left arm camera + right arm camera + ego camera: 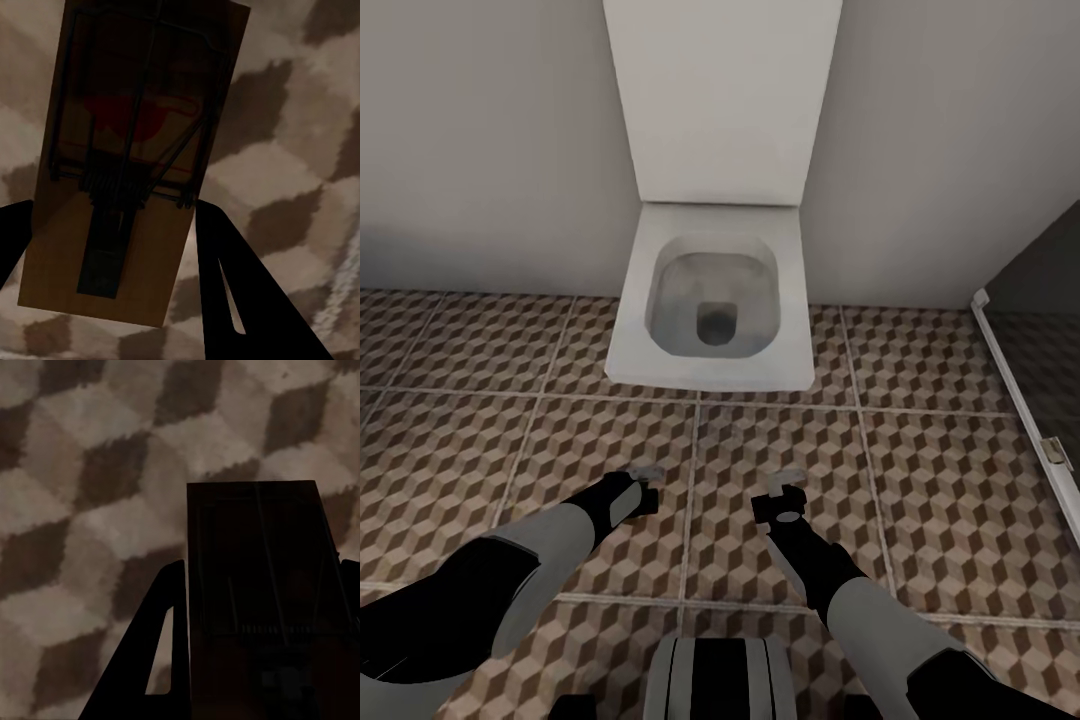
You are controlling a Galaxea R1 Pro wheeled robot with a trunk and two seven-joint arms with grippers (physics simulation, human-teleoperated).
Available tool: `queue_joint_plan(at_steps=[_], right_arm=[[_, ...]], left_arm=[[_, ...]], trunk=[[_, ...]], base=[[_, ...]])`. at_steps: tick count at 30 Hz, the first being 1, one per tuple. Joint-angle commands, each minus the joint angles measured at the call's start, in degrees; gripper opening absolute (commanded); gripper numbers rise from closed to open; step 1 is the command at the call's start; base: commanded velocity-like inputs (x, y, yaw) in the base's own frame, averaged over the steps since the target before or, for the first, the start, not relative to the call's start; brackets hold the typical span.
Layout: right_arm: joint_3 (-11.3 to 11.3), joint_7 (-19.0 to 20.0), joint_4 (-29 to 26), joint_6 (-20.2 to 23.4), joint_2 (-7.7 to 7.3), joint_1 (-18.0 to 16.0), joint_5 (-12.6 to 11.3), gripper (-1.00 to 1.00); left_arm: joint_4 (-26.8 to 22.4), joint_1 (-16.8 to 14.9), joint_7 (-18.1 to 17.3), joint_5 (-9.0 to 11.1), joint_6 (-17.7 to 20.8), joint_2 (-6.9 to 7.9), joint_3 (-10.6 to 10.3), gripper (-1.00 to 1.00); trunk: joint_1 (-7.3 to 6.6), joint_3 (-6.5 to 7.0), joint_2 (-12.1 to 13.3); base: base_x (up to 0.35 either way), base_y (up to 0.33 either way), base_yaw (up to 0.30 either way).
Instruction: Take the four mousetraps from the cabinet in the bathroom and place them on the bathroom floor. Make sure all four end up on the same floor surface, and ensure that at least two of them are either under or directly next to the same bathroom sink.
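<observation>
Two mousetraps: left tool (112, 300) grips one (131, 157), right tool (255, 645) another (262, 585).

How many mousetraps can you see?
2. One mousetrap is between the left claw's fingers, another mousetrap is in the right claw, both above the tiled floor. More may be hidden.

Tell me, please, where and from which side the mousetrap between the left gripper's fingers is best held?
By its two long bare wooden edges, near the plain end below the spring, coming in lengthwise from that end. In the left wrist view the mousetrap is a flat board with its wire bar, spring and red mark on the face, so the fingers should probably flank the edges and stay off the metal.
</observation>
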Motion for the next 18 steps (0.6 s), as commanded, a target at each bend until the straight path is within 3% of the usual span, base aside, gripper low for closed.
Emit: queue_joint_plan(at_steps=[1, 18], right_arm=[[0.47, -0.38, -0.09, 0.28, -0.05, -0.03, -0.61, -1.00], [0.47, -0.38, -0.09, 0.28, -0.05, -0.03, -0.61, -1.00]], left_arm=[[-0.12, -0.01, 0.15, 0.42, 0.35, 0.00, -0.48, -1.00], [-0.12, 0.00, 0.15, 0.42, 0.35, 0.00, -0.50, -1.00]], trunk=[[-0.01, -0.11, -0.01], [-0.01, -1.58, -0.01]], base=[[0.000, 0.000, 0.000], [0.000, 0.000, 0.000]])
